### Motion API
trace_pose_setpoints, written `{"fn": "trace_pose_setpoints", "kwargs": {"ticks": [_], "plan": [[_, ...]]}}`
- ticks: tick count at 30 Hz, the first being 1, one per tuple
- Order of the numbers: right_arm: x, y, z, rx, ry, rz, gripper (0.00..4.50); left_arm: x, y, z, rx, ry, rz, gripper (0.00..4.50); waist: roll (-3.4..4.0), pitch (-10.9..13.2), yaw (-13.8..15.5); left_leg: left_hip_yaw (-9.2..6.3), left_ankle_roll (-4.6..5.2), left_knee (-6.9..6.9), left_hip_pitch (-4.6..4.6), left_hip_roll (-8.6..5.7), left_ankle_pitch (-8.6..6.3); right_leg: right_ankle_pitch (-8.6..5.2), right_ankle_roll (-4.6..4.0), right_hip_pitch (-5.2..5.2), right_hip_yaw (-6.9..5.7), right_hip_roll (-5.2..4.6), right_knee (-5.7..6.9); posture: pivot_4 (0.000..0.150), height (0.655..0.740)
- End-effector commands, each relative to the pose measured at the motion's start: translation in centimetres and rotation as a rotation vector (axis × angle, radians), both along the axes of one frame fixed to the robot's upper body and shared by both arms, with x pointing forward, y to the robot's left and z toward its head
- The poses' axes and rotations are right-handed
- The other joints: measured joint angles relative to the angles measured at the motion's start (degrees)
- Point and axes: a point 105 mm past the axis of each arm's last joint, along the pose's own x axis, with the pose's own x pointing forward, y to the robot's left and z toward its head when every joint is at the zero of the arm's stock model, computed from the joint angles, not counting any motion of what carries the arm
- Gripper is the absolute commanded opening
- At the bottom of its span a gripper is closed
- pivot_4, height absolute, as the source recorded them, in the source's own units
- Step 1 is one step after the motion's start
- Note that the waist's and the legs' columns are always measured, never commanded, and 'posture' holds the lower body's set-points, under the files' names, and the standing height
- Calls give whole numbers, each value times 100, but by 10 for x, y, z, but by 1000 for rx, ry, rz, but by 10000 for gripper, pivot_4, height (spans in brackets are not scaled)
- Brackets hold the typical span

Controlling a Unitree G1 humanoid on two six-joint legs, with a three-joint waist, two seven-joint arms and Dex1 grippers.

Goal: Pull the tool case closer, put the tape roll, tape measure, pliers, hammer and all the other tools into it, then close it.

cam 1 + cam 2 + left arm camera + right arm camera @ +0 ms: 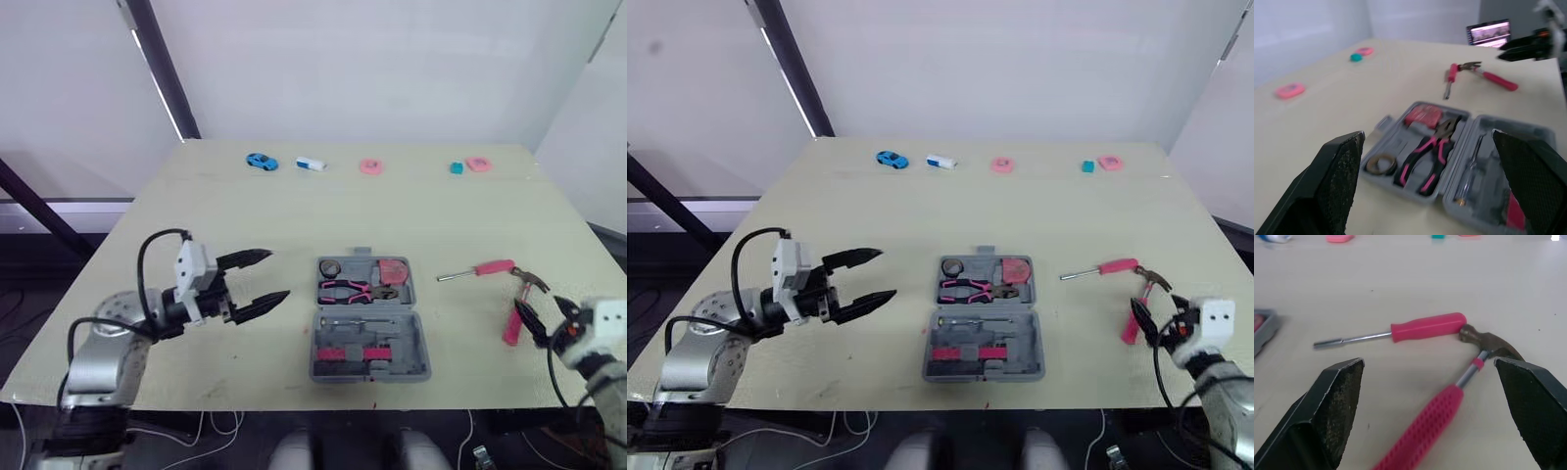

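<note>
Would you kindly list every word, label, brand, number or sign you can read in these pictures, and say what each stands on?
No text can be read.
The tool case and the red tape measure in it show no legible marking.
The lit screen in the left wrist view is too blurred to read.

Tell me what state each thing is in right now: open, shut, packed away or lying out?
Tool case: open, lying flat.
Tape roll: in the case.
Pliers: in the case.
Tape measure: in the case.
Hammer: on the table, outside the case.
Screwdriver: on the table, outside the case.
Left pincer: open, empty.
Right pincer: open, empty.
</note>
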Motion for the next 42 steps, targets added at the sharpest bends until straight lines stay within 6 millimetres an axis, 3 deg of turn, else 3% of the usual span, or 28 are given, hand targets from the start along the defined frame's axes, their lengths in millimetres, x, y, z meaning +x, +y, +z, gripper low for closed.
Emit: {"fn": "trace_pose_setpoints", "kwargs": {"ticks": [1, 13, 23, 26, 27, 29, 34, 35, 42], "plan": [[8, -13, -2, -42, 81, -123, 45000, -9, -14, 15, 10, -34, -91, 44322, 2, 0, 1, -1, 0, -1, 0, -3, 0, 0, 0, -1, 2, 0, 0, 1500, 7400], [48, -11, -17, 51, 196, -287, 45000, -27, -40, 43, 40, -60, -262, 44322, 3, 3, -15, 5, 1, -3, -17, -4, 0, 7, 17, -13, 8, 19, 0, 1500, 7400], [68, -18, -24, 75, 247, -346, 45000, -31, -44, 51, 38, -56, -312, 44322, 4, 7, -48, 8, 1, -2, -18, -4, 1, 10, 23, -17, 12, 24, 1, 1500, 7400], [72, -20, -23, 65, 248, -349, 36155, -31, -44, 50, 43, -51, -316, 45000, 4, 7, -87, 7, 1, -3, -18, -4, 1, 11, 23, -17, 14, 24, 1, 1500, 7400], [73, -21, -23, 68, 249, -356, 30611, -32, -44, 50, 42, -50, -316, 45000, 4, 8, -93, 7, 1, -3, -19, -4, 1, 11, 23, -17, 13, 25, 0, 1500, 7400], [74, -22, -24, 58, 256, -358, 25498, -32, -44, 49, 41, -48, -317, 45000, 3, 8, -124, 7, 1, -4, -19, -4, 0, 11, 24, -17, 13, 25, 0, 1500, 7400], [75, -23, -27, 40, 263, -363, 3746, -33, -45, 48, 41, -48, -318, 45000, 3, 8, -153, 6, 1, -4, -19, -4, 1, 12, 25, -17, 14, 25, 1, 1500, 7400], [75, -22, -27, 36, 263, -360, 1057, -33, -45, 48, 40, -48, -318, 45000, 3, 8, -153, 6, 1, -3, -19, -4, 1, 12, 25, -17, 14, 25, 1, 1500, 7400], [67, -23, -22, 11, 260, -337, 1057, -34, -41, 46, 35, -41, -309, 45000, 3, 8, -143, 4, 1, -6, -19, -4, 1, 11, 26, -17, 14, 24, 0, 1500, 7400]]}}
